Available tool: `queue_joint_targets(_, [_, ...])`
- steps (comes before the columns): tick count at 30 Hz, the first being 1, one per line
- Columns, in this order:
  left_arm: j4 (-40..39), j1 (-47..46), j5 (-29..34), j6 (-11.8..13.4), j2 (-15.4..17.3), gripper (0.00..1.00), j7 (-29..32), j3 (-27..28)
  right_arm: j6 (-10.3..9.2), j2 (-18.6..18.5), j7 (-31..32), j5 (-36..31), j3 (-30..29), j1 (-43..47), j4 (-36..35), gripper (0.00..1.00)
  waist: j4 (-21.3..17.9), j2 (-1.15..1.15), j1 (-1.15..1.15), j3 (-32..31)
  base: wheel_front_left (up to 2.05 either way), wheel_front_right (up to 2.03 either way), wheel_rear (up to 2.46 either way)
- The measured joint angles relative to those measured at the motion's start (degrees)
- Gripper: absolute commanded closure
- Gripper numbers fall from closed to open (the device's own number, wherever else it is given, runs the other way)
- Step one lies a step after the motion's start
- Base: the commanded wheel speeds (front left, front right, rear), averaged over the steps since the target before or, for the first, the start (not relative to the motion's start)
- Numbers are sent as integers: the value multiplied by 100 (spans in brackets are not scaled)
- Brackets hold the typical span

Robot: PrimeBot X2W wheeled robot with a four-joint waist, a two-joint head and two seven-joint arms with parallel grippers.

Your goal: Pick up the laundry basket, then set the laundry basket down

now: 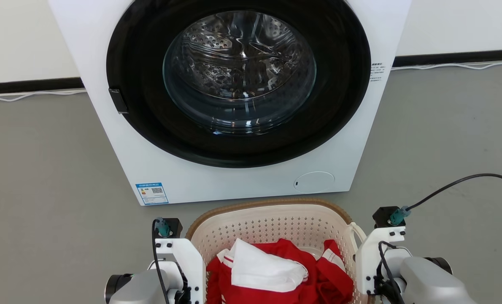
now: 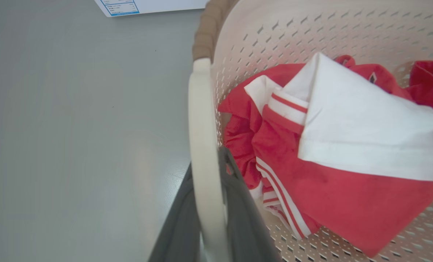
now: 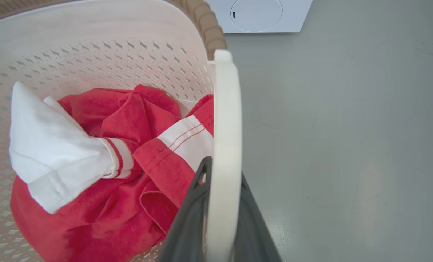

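While fingers (image 2: 176, 229) clamp both handles (image 2: 202, 145), laundry basket (image 1: 272, 226) — red, white clothes (image 1: 331, 280) inside.

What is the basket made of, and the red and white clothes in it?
The laundry basket looks like cream plastic, moulded with rows of holes; its brown rim seems plastic shaped like weaving. The red garment and white cloth look like soft fabric: they fold, wrinkle and show stitching.

Both arms reach forward, wrists level. The left gripper (image 2: 207, 160) and right gripper (image 3: 223, 169) each pinch a handle of the laundry basket (image 1: 272, 223).
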Motion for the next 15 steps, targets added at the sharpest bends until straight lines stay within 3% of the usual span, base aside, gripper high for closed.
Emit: queue_joint_targets(15, [68, -117, 11, 12, -3, 100, -341, -12, 0, 1, -491, 131, 153, -24, -30, 100, 62, 0, 0, 325, 0, 0, 0])
